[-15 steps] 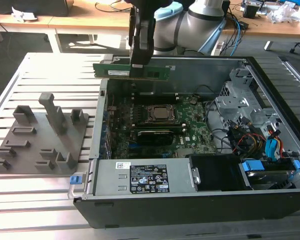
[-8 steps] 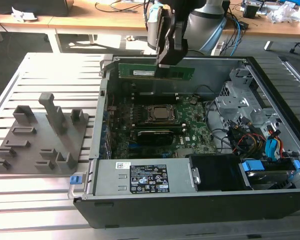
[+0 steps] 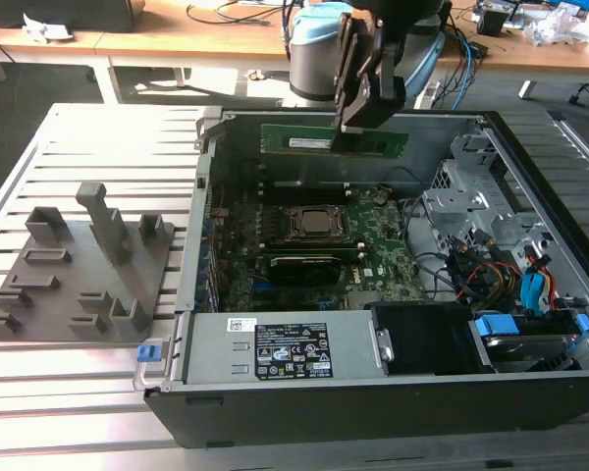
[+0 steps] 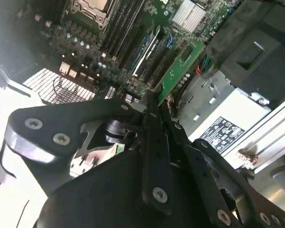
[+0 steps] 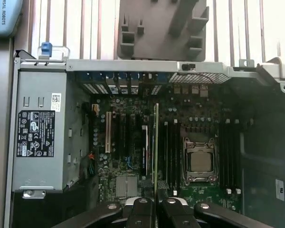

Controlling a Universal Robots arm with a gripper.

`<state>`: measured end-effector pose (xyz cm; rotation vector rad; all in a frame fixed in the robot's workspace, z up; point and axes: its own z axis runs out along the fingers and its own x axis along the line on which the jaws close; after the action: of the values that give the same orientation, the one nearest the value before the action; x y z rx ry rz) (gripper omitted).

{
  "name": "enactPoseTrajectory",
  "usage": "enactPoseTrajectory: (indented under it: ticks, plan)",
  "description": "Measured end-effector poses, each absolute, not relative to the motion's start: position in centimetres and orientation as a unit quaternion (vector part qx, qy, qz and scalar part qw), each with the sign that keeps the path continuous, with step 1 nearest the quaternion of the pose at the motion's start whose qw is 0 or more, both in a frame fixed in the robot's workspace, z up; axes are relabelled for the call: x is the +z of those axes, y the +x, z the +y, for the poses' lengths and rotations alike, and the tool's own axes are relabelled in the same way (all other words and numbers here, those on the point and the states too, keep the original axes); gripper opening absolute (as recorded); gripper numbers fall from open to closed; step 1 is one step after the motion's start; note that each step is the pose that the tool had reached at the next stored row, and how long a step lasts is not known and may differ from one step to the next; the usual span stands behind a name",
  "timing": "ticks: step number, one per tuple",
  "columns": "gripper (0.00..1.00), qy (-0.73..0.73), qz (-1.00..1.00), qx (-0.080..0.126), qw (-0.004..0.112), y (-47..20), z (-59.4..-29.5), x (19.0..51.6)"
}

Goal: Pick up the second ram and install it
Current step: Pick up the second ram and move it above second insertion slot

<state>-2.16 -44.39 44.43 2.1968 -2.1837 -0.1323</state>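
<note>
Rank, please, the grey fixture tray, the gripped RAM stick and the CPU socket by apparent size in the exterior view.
Largest: grey fixture tray.
Then second ram and CPU socket, too alike to rank.

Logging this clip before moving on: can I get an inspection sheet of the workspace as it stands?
Surface: slotted metal table, open computer case on it.
Job's things: second ram held above the motherboard, not seated.
Clutter: grey fixture block beside the case.
Grippers: claw shut on the second ram.
Cables: coloured bundle inside the case.
Surroundings: wooden desk behind.
</note>
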Motion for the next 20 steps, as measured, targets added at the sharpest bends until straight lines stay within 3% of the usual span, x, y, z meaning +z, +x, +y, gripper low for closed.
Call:
enactPoseTrajectory:
  ticks: [3,7,20]
  plan:
    - [0.14,0.708,-0.704,-0.044,0.022,-0.2,-43.7,44.4]
    - [0.14,0.709,-0.703,-0.056,0.01,0.3,-43.5,44.1]
    - [0.14,0.708,-0.703,-0.06,0.014,0.5,-41.5,40.4]
